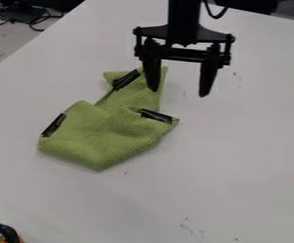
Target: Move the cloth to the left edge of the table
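Cloth [105,130] crumpled below and left of the gripper [180,90] in view — fingers spread wide, holding nothing.

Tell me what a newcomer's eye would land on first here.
The folded green cloth stands out first, left of the picture's centre on the pale table, with black strips near its edges. Next comes the black gripper, hanging open at the top of the picture, near the cloth's upper end.

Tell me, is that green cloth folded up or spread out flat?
Partly folded, not flat: the green cloth lies bunched on the table, with overlapping layers and creases.
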{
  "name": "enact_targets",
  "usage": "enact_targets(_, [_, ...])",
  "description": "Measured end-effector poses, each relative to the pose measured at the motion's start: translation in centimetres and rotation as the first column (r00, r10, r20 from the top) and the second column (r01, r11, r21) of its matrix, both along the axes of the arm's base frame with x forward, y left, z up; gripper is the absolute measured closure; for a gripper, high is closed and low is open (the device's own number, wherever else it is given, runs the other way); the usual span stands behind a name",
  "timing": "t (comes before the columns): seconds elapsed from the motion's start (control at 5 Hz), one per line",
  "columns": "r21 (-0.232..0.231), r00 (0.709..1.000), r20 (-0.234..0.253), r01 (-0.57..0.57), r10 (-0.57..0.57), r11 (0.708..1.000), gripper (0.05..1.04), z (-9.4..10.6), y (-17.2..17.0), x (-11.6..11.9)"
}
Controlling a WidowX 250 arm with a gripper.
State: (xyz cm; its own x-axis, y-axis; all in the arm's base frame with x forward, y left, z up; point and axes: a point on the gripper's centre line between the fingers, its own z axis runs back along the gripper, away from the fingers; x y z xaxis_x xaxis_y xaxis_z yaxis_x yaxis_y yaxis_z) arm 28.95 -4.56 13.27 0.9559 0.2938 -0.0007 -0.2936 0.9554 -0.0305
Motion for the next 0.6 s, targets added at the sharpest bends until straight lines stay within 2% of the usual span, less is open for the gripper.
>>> enact_targets(0.2, [-0.036, 1.000, 0.031, 0.002, 0.000, 0.999, 0.084, 0.9, -2.4, -0.9])
enact_targets(0.4, [-0.002, 1.000, -0.025, -0.008, 0.008, 1.000, 0.084, -0.1, -4.7, -3.1])
enact_targets(0.6, [0.011, 0.998, -0.048, -0.046, 0.047, 0.999, 0.084, -0.1, -5.4, -4.9])
